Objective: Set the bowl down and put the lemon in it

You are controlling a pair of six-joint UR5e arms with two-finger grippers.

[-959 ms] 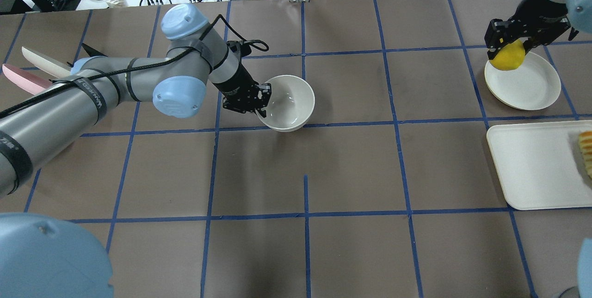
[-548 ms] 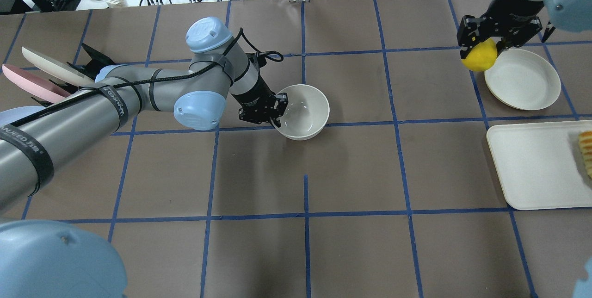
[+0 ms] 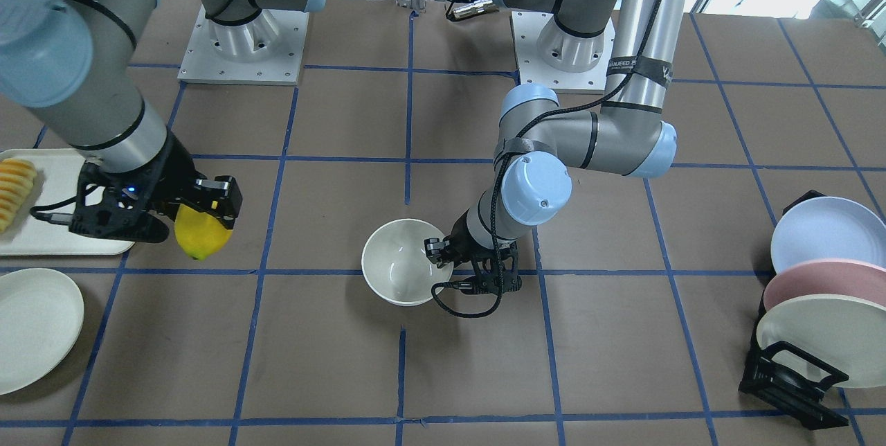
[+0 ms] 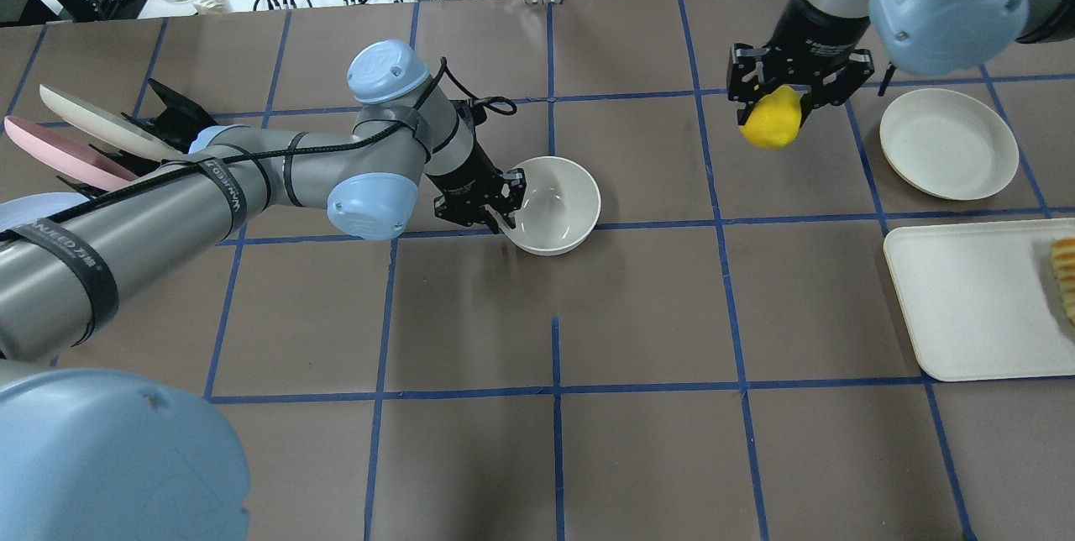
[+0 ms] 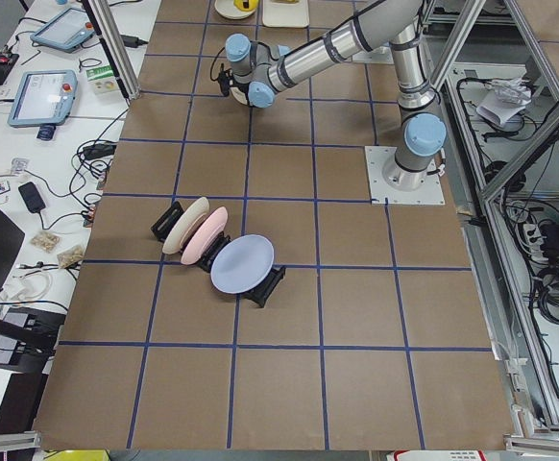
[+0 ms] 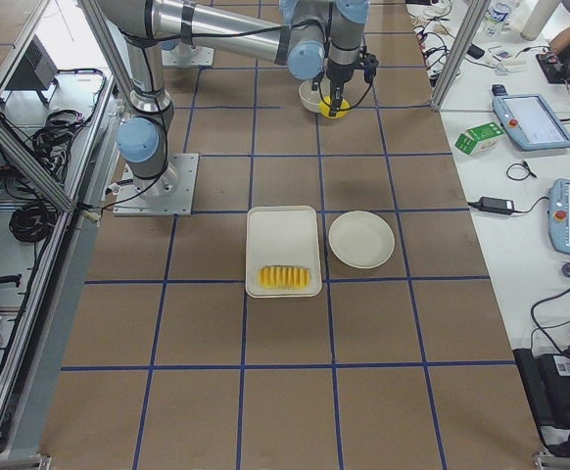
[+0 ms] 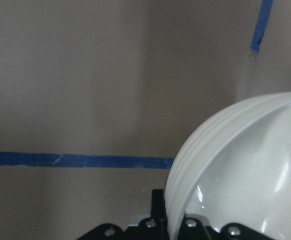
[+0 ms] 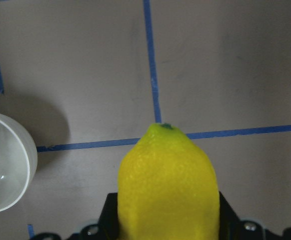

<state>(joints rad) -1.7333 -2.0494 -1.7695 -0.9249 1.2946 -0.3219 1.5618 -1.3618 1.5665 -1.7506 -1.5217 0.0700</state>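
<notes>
The off-white bowl (image 4: 561, 198) is near the table's middle, upright, at or just above the surface. My left gripper (image 4: 506, 209) is shut on its near-left rim, one finger inside and one outside. The grip also shows in the front view, with the bowl (image 3: 396, 260) and the left gripper (image 3: 443, 259), and in the left wrist view (image 7: 245, 175). My right gripper (image 4: 773, 100) is shut on the yellow lemon (image 4: 770, 119) and holds it in the air, right of the bowl. The lemon also shows in the front view (image 3: 201, 237) and the right wrist view (image 8: 168, 185), with the bowl's edge (image 8: 5, 167) at lower left.
A flat off-white plate (image 4: 949, 144) lies at the far right. A white tray (image 4: 966, 314) with a ridged piece of bread lies in front of it. A rack of pastel plates (image 3: 824, 293) stands at the left end.
My left arm has carried the bowl to the right, toward the table's middle. My right gripper has lifted the lemon off the flat plate and moved it left toward the bowl.
</notes>
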